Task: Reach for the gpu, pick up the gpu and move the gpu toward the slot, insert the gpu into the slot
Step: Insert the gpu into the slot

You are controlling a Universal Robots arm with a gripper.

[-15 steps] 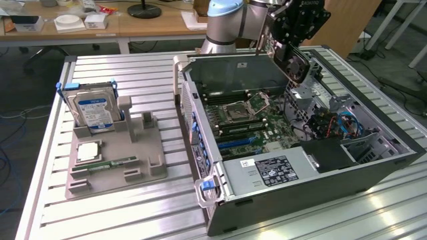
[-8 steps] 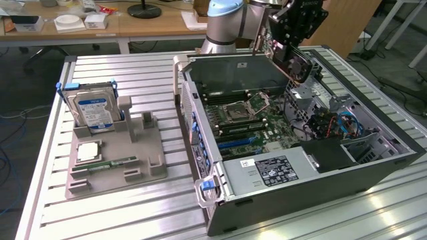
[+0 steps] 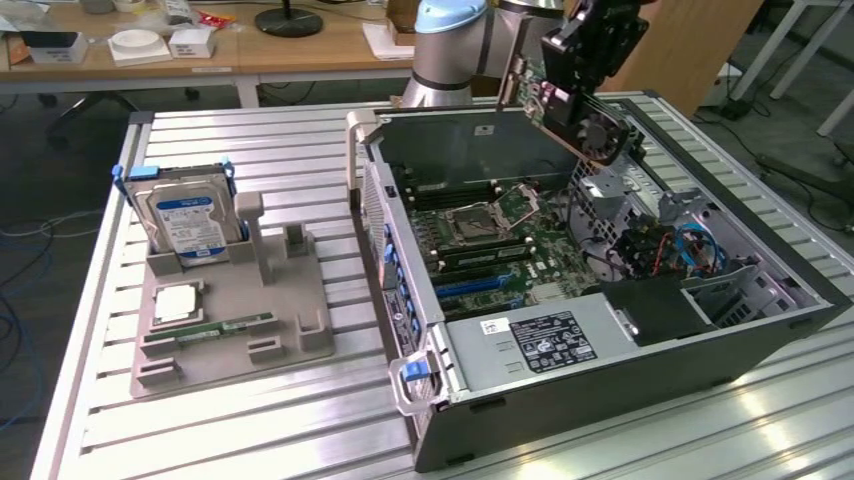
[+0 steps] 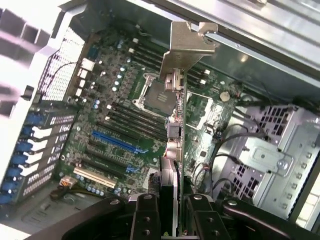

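Note:
My gripper (image 3: 571, 92) hangs over the far side of the open computer case (image 3: 627, 365), shut on the gpu (image 3: 577, 118). The gpu is a dark card with a round fan, held tilted above the motherboard (image 3: 501, 235). In the wrist view the gpu (image 4: 176, 125) shows edge-on between my black fingers (image 4: 145, 217), its pale metal end bracket (image 4: 187, 42) pointing away from the camera. The blue expansion slot (image 4: 116, 143) lies on the board beside and below the card, apart from it; in the exterior view the blue slot (image 3: 478, 284) sits near the case's front half.
A grey fixture tray (image 3: 300, 300) on the slatted table holds a silver hard drive (image 3: 187, 225) upright and a green memory stick (image 3: 220, 327). A metal drive cage with cables (image 3: 667, 245) fills the case's right part. Desks stand behind.

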